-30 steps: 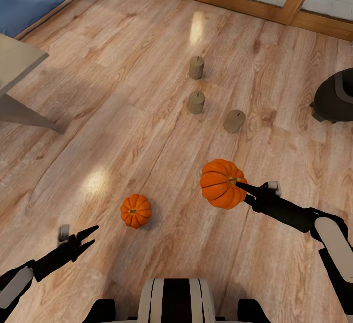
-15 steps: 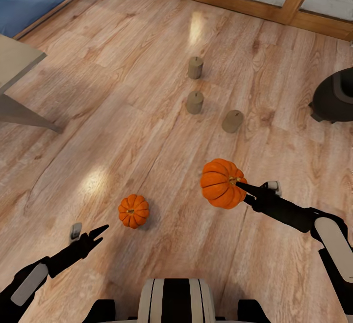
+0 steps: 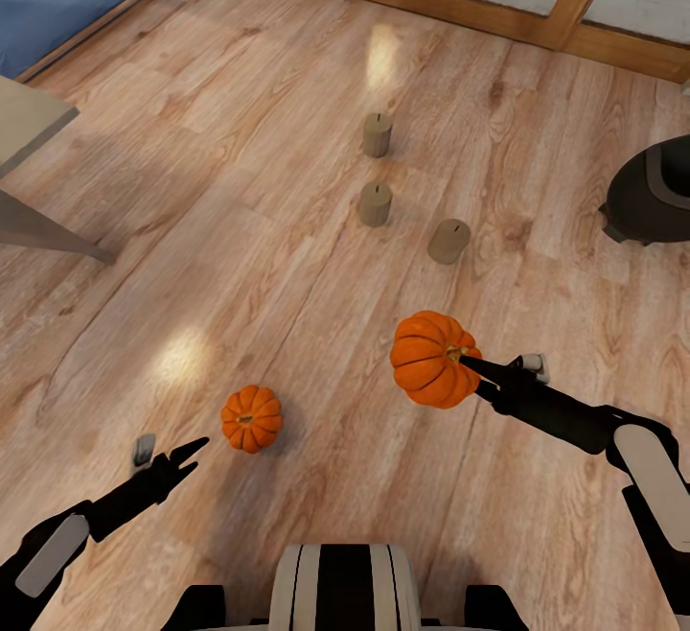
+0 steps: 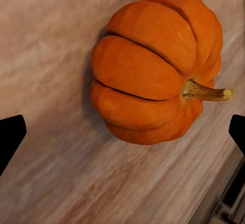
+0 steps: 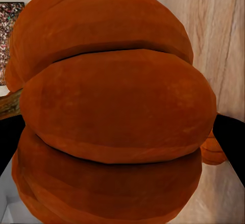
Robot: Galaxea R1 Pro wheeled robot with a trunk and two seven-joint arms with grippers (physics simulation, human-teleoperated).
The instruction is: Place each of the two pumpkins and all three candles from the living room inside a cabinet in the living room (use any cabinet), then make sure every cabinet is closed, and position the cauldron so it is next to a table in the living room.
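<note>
Your head camera looks steeply down and forward from above the trunk, taking in the wooden floor (image 3: 287, 257) with both arms reaching in from the lower corners. Your left wrist camera faces down at the floor from close range, and it shares the small pumpkin (image 3: 251, 418) (image 4: 153, 68) with the head view. Your right wrist camera sits right up against the large pumpkin (image 3: 431, 359) (image 5: 112, 111), which also appears in the head view.
</note>
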